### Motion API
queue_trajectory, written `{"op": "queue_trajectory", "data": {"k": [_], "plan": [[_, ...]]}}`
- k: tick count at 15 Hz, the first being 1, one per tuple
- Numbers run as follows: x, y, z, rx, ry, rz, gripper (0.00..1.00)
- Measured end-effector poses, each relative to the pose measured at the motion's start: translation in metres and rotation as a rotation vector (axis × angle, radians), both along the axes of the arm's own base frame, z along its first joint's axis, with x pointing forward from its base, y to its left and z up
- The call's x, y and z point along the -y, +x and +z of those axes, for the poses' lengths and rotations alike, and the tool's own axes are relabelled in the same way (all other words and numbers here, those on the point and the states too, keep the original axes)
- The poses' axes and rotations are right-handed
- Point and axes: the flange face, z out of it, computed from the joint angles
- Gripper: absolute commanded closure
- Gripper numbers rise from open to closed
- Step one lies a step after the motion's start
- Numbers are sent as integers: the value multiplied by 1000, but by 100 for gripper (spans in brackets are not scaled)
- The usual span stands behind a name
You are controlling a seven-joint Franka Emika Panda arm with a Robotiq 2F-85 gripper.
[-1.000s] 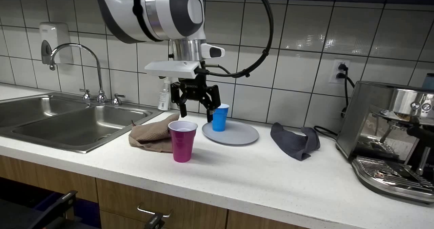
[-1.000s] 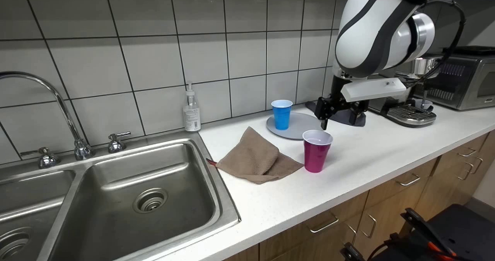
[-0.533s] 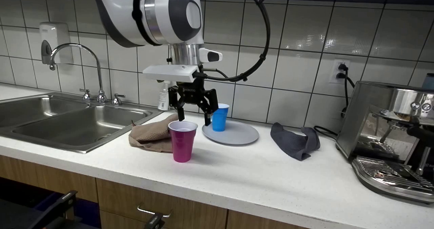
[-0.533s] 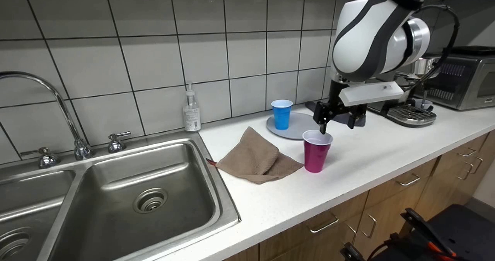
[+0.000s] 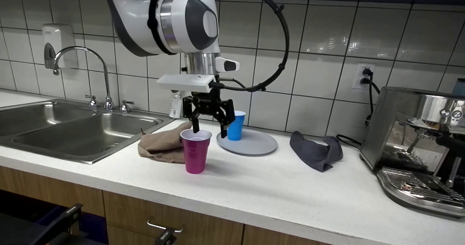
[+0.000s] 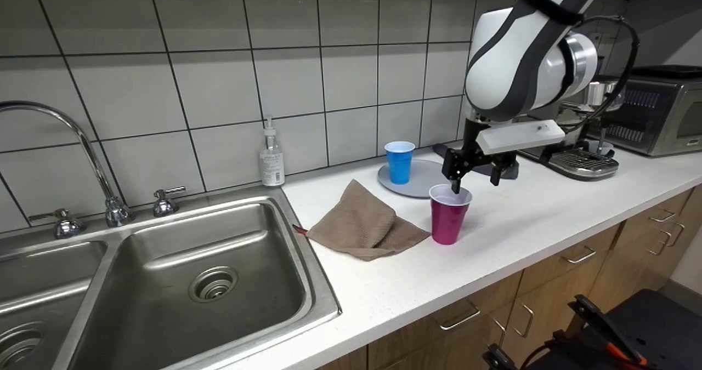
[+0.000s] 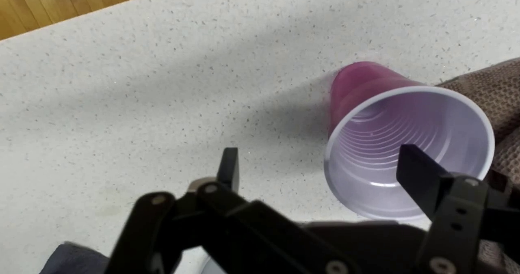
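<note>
Magenta cup [image 5: 195, 154]: stood upright on the table [image 5: 276, 190], free of any hold.
Fingers [image 7: 422, 172]: were spread wide apart, clamped on nothing; one showed over the cup's mouth, though I couldn't tell whether it dipped inside.
Reach to the cup: looked nearly done to me, with the fingers close at its rim.
Grip on the cup: was not yet made; that much, I judged, was left.
Blue cup [image 5: 236, 126]: sat behind the magenta cup, on the gray plate [image 5: 254, 146].
Brown cloth [image 6: 356, 222]: lay just left of the magenta cup in both exterior views.
Dark cloth [image 5: 316, 152]: lay well apart, to its right.
</note>
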Motion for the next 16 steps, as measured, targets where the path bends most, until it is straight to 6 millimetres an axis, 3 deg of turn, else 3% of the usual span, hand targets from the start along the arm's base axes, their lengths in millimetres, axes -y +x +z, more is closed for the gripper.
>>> {"op": "queue_trajectory", "data": {"k": [11, 12, 13, 16], "plan": [[4, 15, -21, -32, -7, 1, 0], [5, 16, -23, -35, -7, 1, 25], [5, 17, -25, -38, -7, 1, 28], [5, 18, -29, -44, -8, 2, 51]]}}
